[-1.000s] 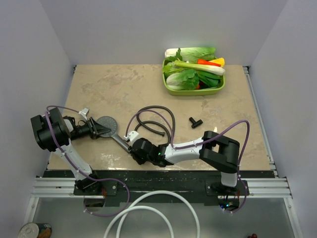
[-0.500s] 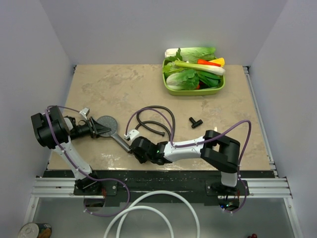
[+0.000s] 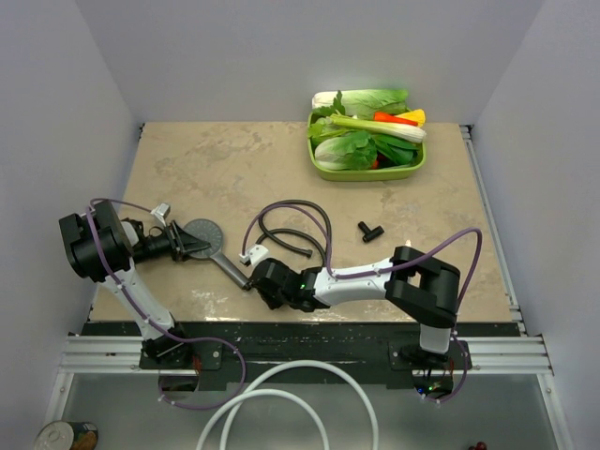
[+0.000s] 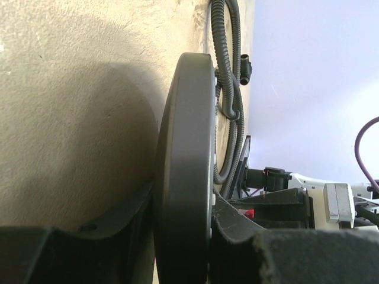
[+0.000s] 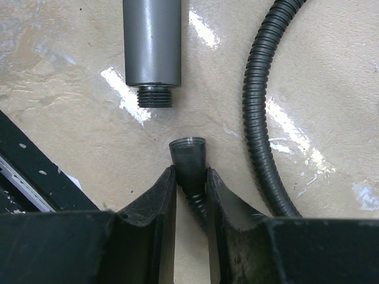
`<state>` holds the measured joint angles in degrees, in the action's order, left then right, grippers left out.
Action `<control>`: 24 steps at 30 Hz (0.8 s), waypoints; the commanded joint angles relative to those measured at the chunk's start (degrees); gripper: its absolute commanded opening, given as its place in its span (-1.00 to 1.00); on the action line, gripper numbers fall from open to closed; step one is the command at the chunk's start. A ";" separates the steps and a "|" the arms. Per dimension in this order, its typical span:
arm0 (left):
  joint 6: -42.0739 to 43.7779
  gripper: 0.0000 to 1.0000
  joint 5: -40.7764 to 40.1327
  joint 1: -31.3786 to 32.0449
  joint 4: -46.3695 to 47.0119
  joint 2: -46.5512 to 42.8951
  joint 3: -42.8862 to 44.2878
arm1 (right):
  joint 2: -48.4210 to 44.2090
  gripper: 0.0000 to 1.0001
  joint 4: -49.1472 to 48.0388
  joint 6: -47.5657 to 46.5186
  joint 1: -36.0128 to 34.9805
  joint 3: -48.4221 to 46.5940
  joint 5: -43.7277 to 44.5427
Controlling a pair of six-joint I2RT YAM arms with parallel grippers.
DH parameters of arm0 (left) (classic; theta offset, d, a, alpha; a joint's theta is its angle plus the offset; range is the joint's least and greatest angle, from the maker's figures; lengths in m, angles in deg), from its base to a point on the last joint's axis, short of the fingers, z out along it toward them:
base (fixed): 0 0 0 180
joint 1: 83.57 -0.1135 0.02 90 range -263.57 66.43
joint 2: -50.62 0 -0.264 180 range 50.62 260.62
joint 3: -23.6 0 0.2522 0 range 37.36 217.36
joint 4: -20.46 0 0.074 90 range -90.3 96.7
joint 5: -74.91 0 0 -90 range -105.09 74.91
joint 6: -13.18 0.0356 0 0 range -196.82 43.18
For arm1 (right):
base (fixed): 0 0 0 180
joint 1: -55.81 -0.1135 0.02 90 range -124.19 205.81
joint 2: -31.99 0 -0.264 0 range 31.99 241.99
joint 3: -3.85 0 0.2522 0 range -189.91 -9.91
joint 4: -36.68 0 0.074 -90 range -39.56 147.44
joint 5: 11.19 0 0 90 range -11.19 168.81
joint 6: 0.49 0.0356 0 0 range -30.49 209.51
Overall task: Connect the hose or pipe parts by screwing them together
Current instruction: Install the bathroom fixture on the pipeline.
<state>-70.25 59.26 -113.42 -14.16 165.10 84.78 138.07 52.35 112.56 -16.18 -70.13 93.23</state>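
Comparing with a second earlier, the right arm is seen shifted a little to the right in the top view, its wrist is turned slightly, and the near loop of the hose (image 3: 298, 208) has stayed in place. The left arm and the shower head (image 3: 203, 234) are found where they were.

The left tool (image 4: 185, 231) is pressed onto the rim of the round disc, so the shower head is held on its edge at the left side of the bench (image 3: 216, 169). The right tool (image 5: 189, 180) is pinching the hose just behind its end nut (image 5: 188, 152). In the right wrist view the nut is pointed at the thread (image 5: 155, 96) on the end of the handle (image 5: 152, 41). A small gap is left between them, and the nut is set a little to the right of the handle's line.

It is judged from this that only the aim was corrected. The screwing is not yet begun, and the nut must be brought more in line before it is turned. The T-shaped fitting (image 3: 371, 230) lies alone on the bench, well apart from both tools.

No brand or writing can be read on the parts. A can (image 3: 64, 437) below the bench edge carries a label, but it is too small to be read.
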 commanded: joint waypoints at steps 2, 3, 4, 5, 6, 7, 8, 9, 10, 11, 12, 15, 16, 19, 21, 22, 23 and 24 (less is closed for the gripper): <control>-0.75 -1.00 -4.29 0.05 3.89 -0.04 -0.40 | -0.88 -0.98 0.46 0.95 0.09 0.03 1.58; -1.20 -1.00 -4.47 0.05 4.07 0.39 -0.57 | -0.70 -0.99 0.29 1.03 -0.08 -0.15 1.58; -1.38 -1.00 -4.56 0.05 3.81 0.75 -0.49 | -0.53 -0.98 0.11 1.12 -0.08 -0.24 1.67; -1.73 -1.00 -4.74 0.05 3.72 1.10 -0.40 | -0.18 -0.98 0.11 1.12 -0.17 -0.68 1.84; -2.00 -1.00 -4.91 0.05 3.55 1.62 -0.40 | 0.09 -0.97 0.02 1.12 -0.35 -0.86 1.85; -2.00 -1.00 -5.17 0.05 3.55 1.71 -0.14 | 0.35 -0.97 0.11 1.12 -0.26 -1.12 1.85; -2.17 -1.00 -5.44 0.05 3.46 1.89 -0.13 | 0.70 -0.97 0.28 1.12 -0.26 -1.73 1.93; -2.09 -1.00 -5.18 0.05 3.20 2.07 -0.13 | 0.97 -0.96 0.63 1.03 -0.35 -2.08 2.11; -1.82 -1.00 -5.00 0.05 3.02 2.15 -0.13 | 1.14 -0.96 0.55 0.86 -0.26 -2.44 2.20; -2.00 -1.00 -5.00 0.05 3.11 2.07 -0.22 | 1.23 -0.95 0.64 0.68 -0.26 -2.96 2.37; -2.00 -1.00 -5.09 0.05 3.46 2.24 -0.22 | 1.84 -0.96 0.55 0.33 -0.26 -3.31 2.20; -1.65 -1.00 -4.91 0.05 3.37 2.59 -0.13 | 3.16 -0.95 0.55 -0.28 -0.35 -5.07 1.93; -1.65 -1.00 -5.00 0.05 3.37 2.51 -0.13 | 3.34 -0.95 0.55 -0.55 -0.26 -5.42 1.76; -1.47 -1.00 -5.44 0.05 3.55 2.07 -0.31 | 3.69 -0.95 0.64 -0.99 -0.26 -6.57 1.84; -1.47 -1.00 -5.53 0.05 3.72 1.80 -0.48 | 3.69 -0.94 0.64 -1.08 -0.26 -7.10 1.85; -1.56 -1.00 -5.53 0.05 3.81 1.72 -0.49 | 3.95 -0.94 0.64 -1.16 -0.26 -7.36 1.76; -1.65 -1.00 -5.53 0.05 3.81 1.63 -0.57 | 4.04 -0.94 0.64 -1.25 -0.26 -7.71 1.84; -1.56 -1.00 -5.53 0.05 3.90 1.63 -0.49 | 4.13 -0.94 0.64 -1.16 -0.26 -7.89 1.58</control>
<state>-73.31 58.84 -113.44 -13.18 165.51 84.78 141.98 52.83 111.95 -16.20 -75.31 93.97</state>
